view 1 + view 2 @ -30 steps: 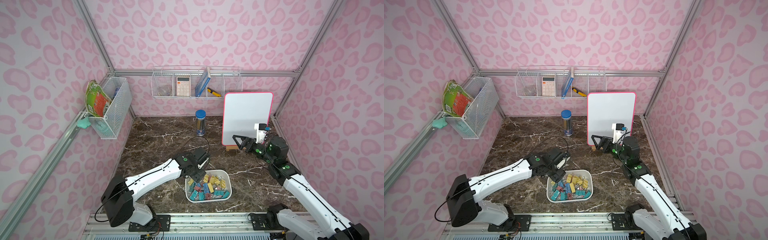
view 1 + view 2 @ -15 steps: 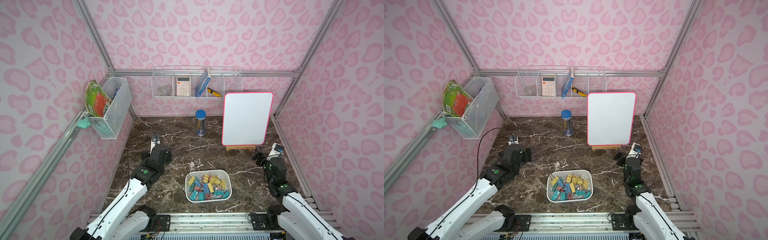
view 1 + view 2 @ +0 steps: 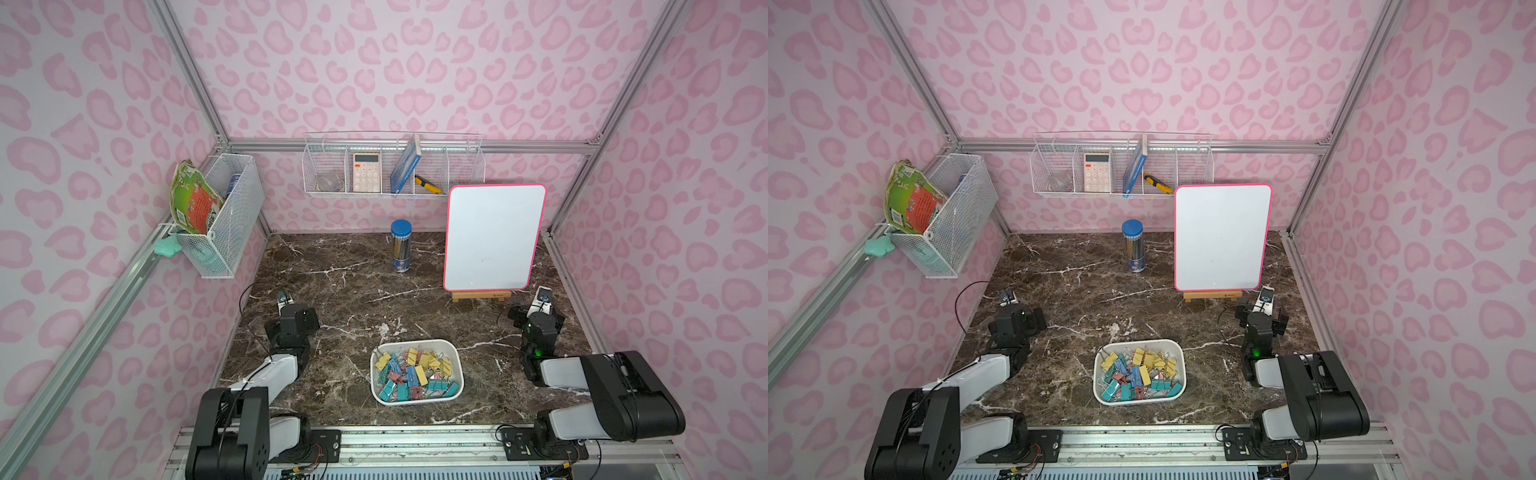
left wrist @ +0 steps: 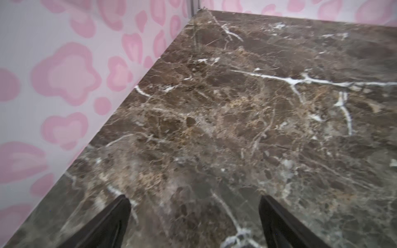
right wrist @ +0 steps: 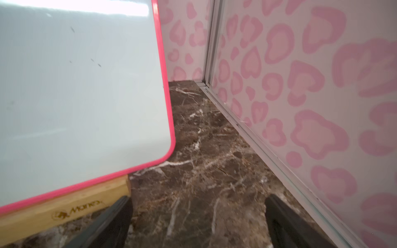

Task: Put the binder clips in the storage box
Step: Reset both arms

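Both top views: the shallow white plastic storage box (image 3: 415, 341) sits front-centre on the brown marble tabletop (image 3: 340, 282), between the two arms and touching neither. The pastel binder clips (image 3: 411, 374) (yellow, teal, blue, pink, wire handles) are heaped inside it; every clip I can see is in the box.

From above I can't make out either set of fingers. The wrist views settle it:
- Left gripper (image 4: 194, 198): jaws spread wide, bare marble between them, holding nothing. The pink-spotted side wall (image 4: 64, 75) meets the table edge close by.
- Right gripper (image 5: 198, 197): jaws spread wide, holding nothing. One finger is just beside the light wooden easel (image 5: 64, 206) that carries the pink-framed whiteboard (image 5: 81, 85); touching or not, can't tell. The other finger is near the aluminium rail (image 5: 257, 139) at the foot of the right-hand wall.

The box and clips are out of frame in both wrist views.

Room: open marble across the middle, from the box back to the upright blue-capped metal cylinder (image 3: 401, 247), which stands near the whiteboard. The white wire baskets (image 3: 392, 166) hang on the walls above the table and show only from above. The tight spots are the two side edges, where the grippers sit.
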You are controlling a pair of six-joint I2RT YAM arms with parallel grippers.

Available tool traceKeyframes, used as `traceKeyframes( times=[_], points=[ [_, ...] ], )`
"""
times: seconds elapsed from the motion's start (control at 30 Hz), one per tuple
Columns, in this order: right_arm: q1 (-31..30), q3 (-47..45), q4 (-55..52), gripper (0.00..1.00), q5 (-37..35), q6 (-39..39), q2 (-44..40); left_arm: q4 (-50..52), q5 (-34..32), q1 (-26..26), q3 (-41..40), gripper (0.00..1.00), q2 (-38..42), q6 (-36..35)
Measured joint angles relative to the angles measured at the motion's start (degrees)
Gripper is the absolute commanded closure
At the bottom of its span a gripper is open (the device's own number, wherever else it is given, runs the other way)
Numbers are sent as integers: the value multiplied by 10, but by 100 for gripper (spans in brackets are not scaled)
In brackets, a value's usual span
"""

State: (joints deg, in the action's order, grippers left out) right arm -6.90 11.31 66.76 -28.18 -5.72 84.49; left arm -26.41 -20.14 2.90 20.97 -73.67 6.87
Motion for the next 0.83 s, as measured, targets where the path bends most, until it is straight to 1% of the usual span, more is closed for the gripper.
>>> traceKeyframes(
  times=[0.07, 0.13, 0.17, 0.23, 0.3, 0.37, 0.57, 0.83],
  points=[
    [10, -19, 41, 1, 17, 16, 18, -44, 40, 6, 13, 2, -38, -7],
    [16, -43, 111, 1, 51, 27, 47, -71, 68, 14, 32, 2, -72, -9],
    [19, -50, 123, 1, 66, 30, 56, -95, 78, 18, 39, 2, -93, -9],
    [26, -36, 111, 1, 75, 29, 42, -135, 93, 20, 37, 2, -131, -9],
    [33, -12, 129, 1, 88, 29, 47, -149, 114, 21, 31, 1, -156, -12],
    [35, -21, 142, 1, 93, 28, 50, -152, 121, 23, 35, 1, -156, -13],
    [35, -11, 130, 1, 104, 27, 53, -165, 132, 24, 43, 1, -151, -13],
    [36, -7, 127, 1, 108, 27, 55, -165, 134, 24, 43, 1, -151, -13]
  ],
)
